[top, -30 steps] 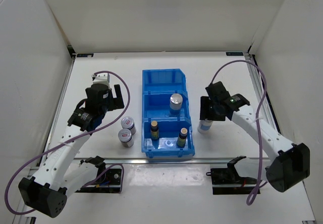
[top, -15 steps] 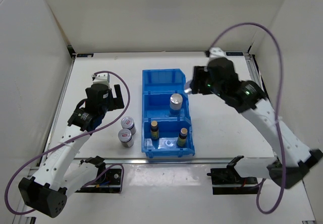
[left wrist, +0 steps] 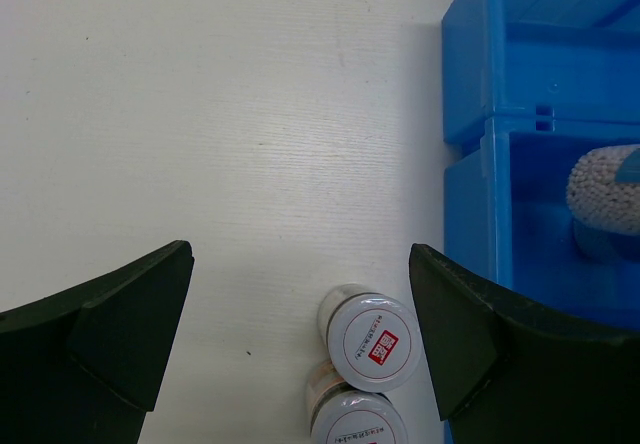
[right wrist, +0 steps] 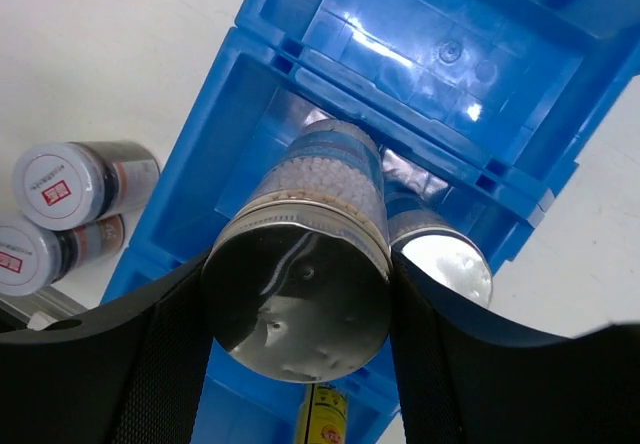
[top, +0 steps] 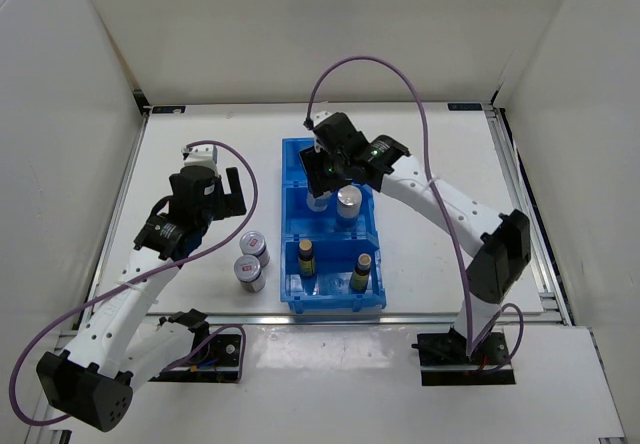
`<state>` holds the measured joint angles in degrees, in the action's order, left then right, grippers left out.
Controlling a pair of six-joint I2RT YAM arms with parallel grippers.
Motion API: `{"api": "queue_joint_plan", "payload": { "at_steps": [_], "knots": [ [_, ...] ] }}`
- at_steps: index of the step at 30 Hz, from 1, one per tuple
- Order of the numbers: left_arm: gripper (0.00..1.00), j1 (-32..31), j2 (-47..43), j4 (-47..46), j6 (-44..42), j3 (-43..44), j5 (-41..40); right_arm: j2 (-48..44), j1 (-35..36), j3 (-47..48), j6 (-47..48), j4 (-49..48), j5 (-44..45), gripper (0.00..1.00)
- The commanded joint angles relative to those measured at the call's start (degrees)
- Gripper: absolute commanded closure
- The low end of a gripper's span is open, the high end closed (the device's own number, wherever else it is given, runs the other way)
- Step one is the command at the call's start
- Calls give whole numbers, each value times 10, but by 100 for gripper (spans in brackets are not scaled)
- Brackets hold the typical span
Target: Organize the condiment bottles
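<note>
Left gripper point(left wrist: 300, 264) hovers with its fingers spread wide and nothing between them. Below it, the far red-labelled jar point(left wrist: 369, 337) and the near red-labelled jar point(left wrist: 357, 424) stand upright just beside each other on the table, left of the blue bin point(top: 290, 226). Right gripper point(right wrist: 298, 304) clamps the held jar point(right wrist: 330, 184) over the bin's middle compartment, left of the resting jar point(top: 347, 202). Two amber bottles point(top: 306, 257) stand upright in the near compartment.
</note>
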<state>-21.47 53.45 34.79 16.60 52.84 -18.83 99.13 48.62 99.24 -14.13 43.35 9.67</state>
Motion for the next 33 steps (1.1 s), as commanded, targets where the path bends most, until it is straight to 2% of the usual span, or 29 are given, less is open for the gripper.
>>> {"api": "queue_joint_plan", "payload": {
  "at_steps": [1, 6, 8, 12, 15, 16, 17, 19, 20, 21, 24, 27, 30, 33],
  "knots": [
    [0, 3, -3, 4, 5, 4, 6, 17, -2, 32, 19, -42, -32, 100],
    [0, 3, 3, 4, 5, 9, 6, 72, -2, 27, 19, -42, -39, 96],
    [0, 3, 3, 4, 5, 9, 6, 95, -2, 27, 19, -42, -44, 89],
    [0, 3, 3, 4, 5, 9, 6, 121, -2, 27, 14, -42, -55, 83],
    [0, 3, 8, 4, 5, 9, 6, 121, -2, 32, 14, -42, -69, 67],
    [0, 3, 8, 4, 5, 9, 6, 121, -2, 32, 19, -42, -69, 59],
    [0, 3, 8, 4, 5, 9, 6, 114, -2, 32, 19, -37, -69, 36],
    [0, 3, 14, 4, 5, 9, 6, 94, -2, 38, 25, -28, -64, 18],
    [0, 3, 14, 4, 5, 9, 6, 77, -2, 46, 25, -15, -48, 3],
    [0, 3, 14, 4, 5, 9, 12, 66, -2, 52, 25, -8, -40, 0],
    [0, 3, 25, 4, 5, 9, 34, 9, -2, 84, 36, 31, -11, 0],
    [0, 3, 52, 4, -1, 9, 58, -74, -2, 100, 41, 68, 64, 0],
    [0, 3, 87, 10, -1, 20, 82, -181, -2, 51, 36, 77, 179, 0],
    [0, 3, 125, 32, -1, 32, 97, -283, -7, -39, 22, 98, 243, 0]
  ]
}}
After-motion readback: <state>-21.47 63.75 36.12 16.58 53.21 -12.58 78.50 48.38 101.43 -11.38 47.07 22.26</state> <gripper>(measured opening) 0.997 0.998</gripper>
